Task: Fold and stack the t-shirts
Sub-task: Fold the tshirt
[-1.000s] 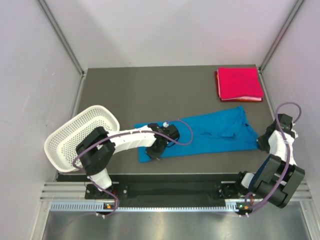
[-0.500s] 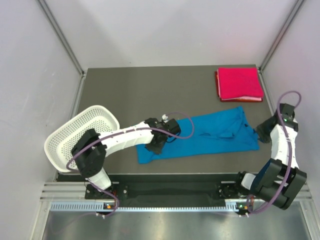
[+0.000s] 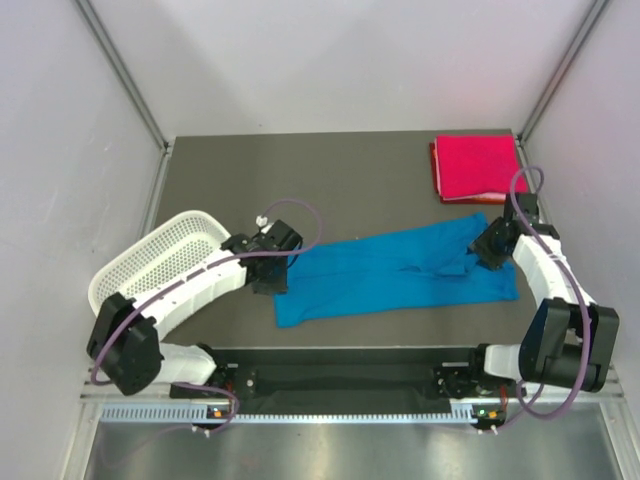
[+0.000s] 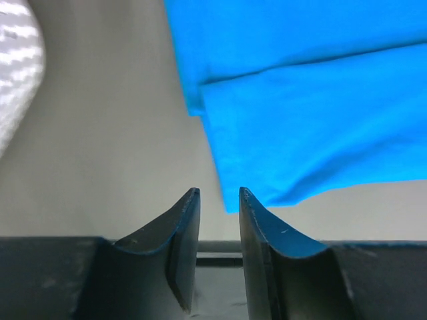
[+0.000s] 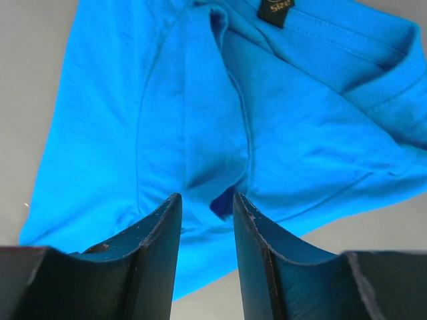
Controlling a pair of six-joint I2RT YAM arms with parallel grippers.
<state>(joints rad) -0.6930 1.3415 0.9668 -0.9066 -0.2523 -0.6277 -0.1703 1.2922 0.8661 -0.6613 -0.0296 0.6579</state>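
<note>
The bright blue t-shirt [image 3: 400, 272] lies flat in a long band across the near middle of the table; its collar label [image 5: 275, 10] shows in the right wrist view. The pink-red t-shirt [image 3: 478, 168] rests folded at the far right corner. My left gripper [image 3: 271, 280] hovers at the blue shirt's left end. It is open [image 4: 218, 192] and empty, with the shirt's corner [image 4: 253, 193] just past its right fingertip. Over the shirt's right end, above the creased cloth [image 5: 193, 133], my right gripper [image 3: 489, 247] stands open [image 5: 205, 195] with nothing between its fingers.
A white mesh basket [image 3: 150, 268] lies tilted at the table's left edge, close behind my left arm; it shows as a pale blur [image 4: 13, 67] in the left wrist view. The grey table [image 3: 300, 180] ends in a near rail below the shirt.
Both grippers have opened from shut. My left gripper has drawn left and back to the shirt's left end. My right gripper has swung up and inward over the shirt's right end.
</note>
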